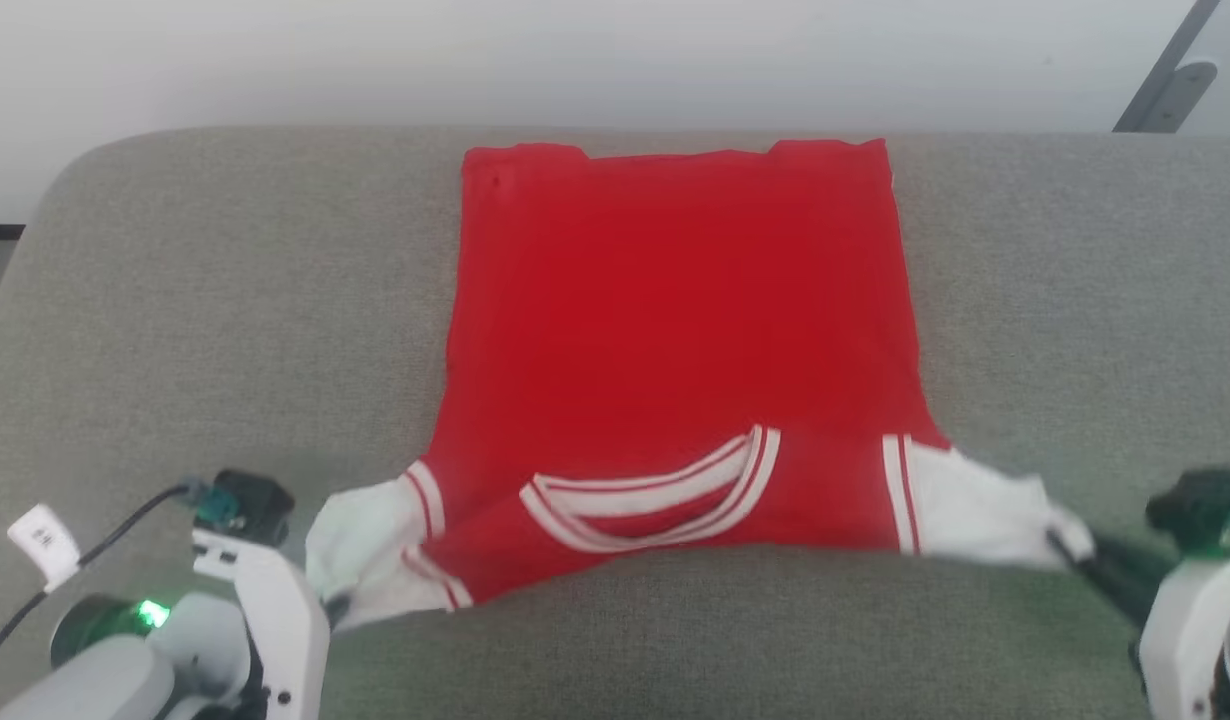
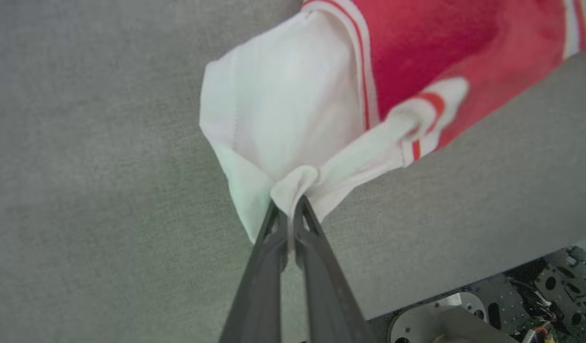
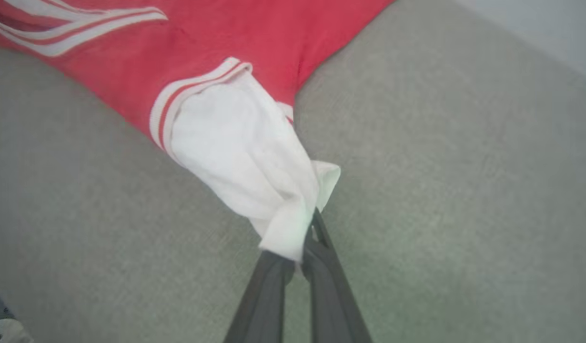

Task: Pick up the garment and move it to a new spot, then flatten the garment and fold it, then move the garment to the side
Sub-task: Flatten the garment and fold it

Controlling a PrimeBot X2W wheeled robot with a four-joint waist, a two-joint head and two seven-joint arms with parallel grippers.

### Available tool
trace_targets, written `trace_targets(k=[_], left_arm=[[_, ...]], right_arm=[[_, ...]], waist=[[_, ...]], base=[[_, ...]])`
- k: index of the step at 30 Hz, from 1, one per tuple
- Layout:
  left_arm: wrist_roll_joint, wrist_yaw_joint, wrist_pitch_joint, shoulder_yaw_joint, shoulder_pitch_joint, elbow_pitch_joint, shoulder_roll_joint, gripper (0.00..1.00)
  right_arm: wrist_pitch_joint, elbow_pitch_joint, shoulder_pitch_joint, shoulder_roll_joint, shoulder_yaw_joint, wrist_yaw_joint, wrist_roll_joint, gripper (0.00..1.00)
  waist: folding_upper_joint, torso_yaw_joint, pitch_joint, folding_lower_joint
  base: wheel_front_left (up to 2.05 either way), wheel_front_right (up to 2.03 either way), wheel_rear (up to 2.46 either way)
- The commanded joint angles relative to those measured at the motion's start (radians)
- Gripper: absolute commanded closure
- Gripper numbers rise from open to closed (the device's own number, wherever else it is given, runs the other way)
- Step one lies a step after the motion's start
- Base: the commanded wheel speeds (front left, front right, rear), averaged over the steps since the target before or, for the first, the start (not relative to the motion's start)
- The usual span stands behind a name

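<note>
The garment (image 1: 675,340), a red jersey T-shirt with white sleeves, lies spread on the grey cushion (image 1: 175,330), hem at the far side and striped neck toward me. My left gripper (image 2: 287,206) is shut on the bunched tip of one white sleeve (image 2: 278,114), at the lower left of the head view (image 1: 337,608). My right gripper (image 3: 308,238) is shut on the other white sleeve (image 3: 236,152), at the lower right of the head view (image 1: 1070,545). Both sleeves are pulled outward from the body. The chest lettering is hidden.
The grey cushion reaches well beyond the shirt on both sides and in front. A pale wall (image 1: 575,60) stands behind it. The cushion's near edge and the robot's base (image 2: 488,314) show in the left wrist view.
</note>
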Motion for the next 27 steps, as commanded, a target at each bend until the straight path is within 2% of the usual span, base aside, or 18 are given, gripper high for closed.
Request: trace_targets(k=[1,7,13,14,15,16,17,18,23,27], left_arm=[[-0.020,0.031,0.014,0.003,0.033,-0.028,0.017,1.00],[-0.049,0.101,0.054,0.000,0.093,-0.116,0.047,1.00],[-0.032,0.127,0.033,0.006,0.082,-0.148,0.031,1.00],[-0.028,0.129,0.030,0.006,0.078,-0.147,0.026,1.00],[-0.025,0.128,0.031,0.004,0.072,-0.149,0.022,1.00],[-0.023,0.127,0.029,0.002,0.066,-0.151,0.017,1.00],[-0.015,0.125,0.025,0.000,0.058,-0.152,0.012,1.00],[-0.009,0.123,0.021,-0.001,0.050,-0.151,0.008,1.00],[0.008,0.116,0.015,-0.009,0.031,-0.151,-0.016,1.00],[0.019,0.108,0.011,-0.019,0.010,-0.154,-0.036,1.00]], right_arm=[[0.025,-0.020,0.034,-0.016,0.009,-0.001,0.020,1.00],[0.101,-0.070,0.099,-0.042,0.022,-0.001,0.087,1.00],[0.165,-0.044,0.120,-0.010,-0.003,-0.001,0.130,1.00],[0.183,-0.032,0.120,0.003,-0.011,-0.001,0.136,0.97],[0.197,-0.027,0.115,0.011,-0.017,-0.001,0.127,0.75],[0.210,-0.019,0.106,0.019,-0.029,-0.001,0.117,0.60],[0.223,-0.012,0.099,0.026,-0.036,-0.002,0.109,0.16],[0.240,-0.013,0.093,0.030,-0.042,-0.002,0.102,0.00],[0.304,-0.070,0.069,0.025,-0.096,-0.002,0.106,0.00],[0.333,-0.154,0.025,0.006,-0.208,-0.001,0.100,0.00]], waist=[[0.0000,-0.002,0.005,0.0000],[0.0000,-0.012,0.018,0.0000],[0.0000,-0.014,0.041,0.0000],[0.0000,-0.014,0.044,0.0000],[0.0000,-0.015,0.048,0.0000],[0.0000,-0.015,0.052,0.0000],[0.0000,-0.015,0.056,0.0000],[0.0000,-0.015,0.061,0.0000],[0.0000,-0.010,0.075,0.0000],[0.0000,0.003,0.095,0.0000]], base=[[0.00,0.00,0.00],[0.00,0.00,0.00],[0.00,0.00,0.00],[0.00,0.00,0.00],[0.00,0.00,0.00],[0.00,0.00,0.00],[0.00,0.00,0.00],[0.00,0.00,0.00],[0.00,0.00,0.00],[0.00,0.00,0.00]])
